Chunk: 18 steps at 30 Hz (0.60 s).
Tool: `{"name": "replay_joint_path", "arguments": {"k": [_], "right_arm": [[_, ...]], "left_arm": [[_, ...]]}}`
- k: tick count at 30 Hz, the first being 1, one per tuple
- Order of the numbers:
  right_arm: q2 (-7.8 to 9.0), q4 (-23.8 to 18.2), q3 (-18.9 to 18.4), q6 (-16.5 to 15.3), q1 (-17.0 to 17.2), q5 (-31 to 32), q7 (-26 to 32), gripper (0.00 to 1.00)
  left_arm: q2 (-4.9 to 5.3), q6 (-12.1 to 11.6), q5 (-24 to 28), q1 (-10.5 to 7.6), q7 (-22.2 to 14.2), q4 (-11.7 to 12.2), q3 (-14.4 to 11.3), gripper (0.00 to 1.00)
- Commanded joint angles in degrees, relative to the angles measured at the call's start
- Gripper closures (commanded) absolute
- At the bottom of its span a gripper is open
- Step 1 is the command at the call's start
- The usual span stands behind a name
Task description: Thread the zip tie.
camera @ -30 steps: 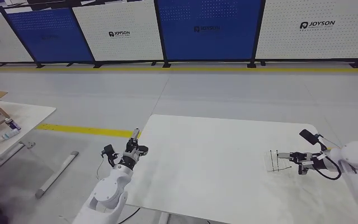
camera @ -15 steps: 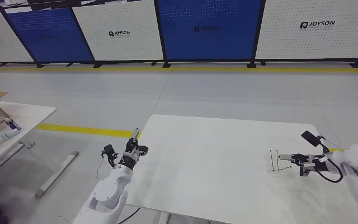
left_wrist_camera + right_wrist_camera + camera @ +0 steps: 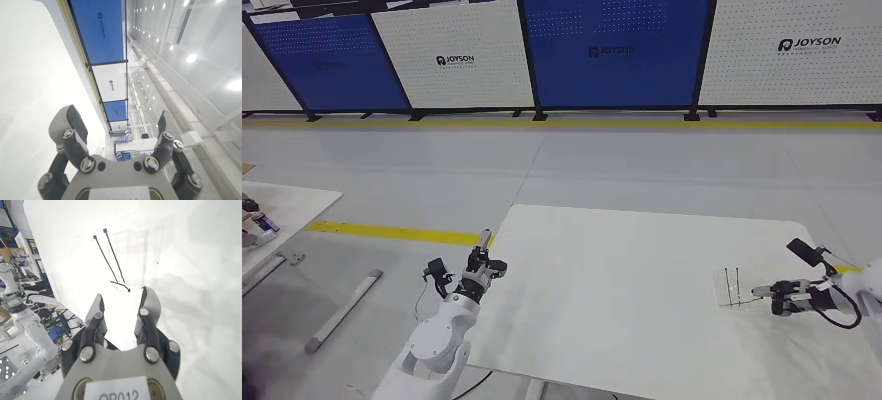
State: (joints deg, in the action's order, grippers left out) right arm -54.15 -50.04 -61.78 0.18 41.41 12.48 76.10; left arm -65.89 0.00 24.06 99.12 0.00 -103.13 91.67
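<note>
Three black zip ties (image 3: 110, 256) lie on a clear plastic sheet (image 3: 149, 247) near the right side of the white table (image 3: 612, 290): two long ones side by side and a long bent one (image 3: 121, 286) across their tails. My right gripper (image 3: 122, 295) is open, low over the table, just short of the bent tie and touching nothing. In the top view the ties (image 3: 729, 285) sit just left of the right gripper (image 3: 762, 292). My left gripper (image 3: 117, 113) is open and empty at the table's left edge (image 3: 483, 245), pointing away from the table.
The table's far edge runs below blue and white pegboard panels (image 3: 612, 50). A second white table (image 3: 282, 205) with small items stands at the far left across the floor. Bare tabletop stretches between the two arms.
My right gripper has drawn back to the right, away from the zip ties, still open. The left arm and the ties have not moved.
</note>
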Motion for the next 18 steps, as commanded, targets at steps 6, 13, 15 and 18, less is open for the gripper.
{"name": "replay_joint_path", "arguments": {"k": [6, 13, 15, 18], "right_arm": [[-0.78, 2.19, 2.09, 0.89, -1.85, 0.66, 0.3, 0.67], [-1.66, 5.52, 3.76, 1.77, -4.06, 0.83, -0.09, 0.73], [-1.88, 6.26, 4.15, 1.8, -4.57, 0.85, -0.21, 0.73], [-2.2, 7.42, 4.71, 1.51, -5.26, 0.8, -0.27, 0.76]], "left_arm": [[0.0, 0.0, 0.0, 0.0, 0.0, 0.0, 0.0, 0.0], [0.0, 0.0, 0.0, 0.0, 0.0, 0.0, 0.0, 0.0], [0.0, 0.0, 0.0, 0.0, 0.0, 0.0, 0.0, 0.0], [0.0, 0.0, 0.0, 0.0, 0.0, 0.0, 0.0, 0.0]]}}
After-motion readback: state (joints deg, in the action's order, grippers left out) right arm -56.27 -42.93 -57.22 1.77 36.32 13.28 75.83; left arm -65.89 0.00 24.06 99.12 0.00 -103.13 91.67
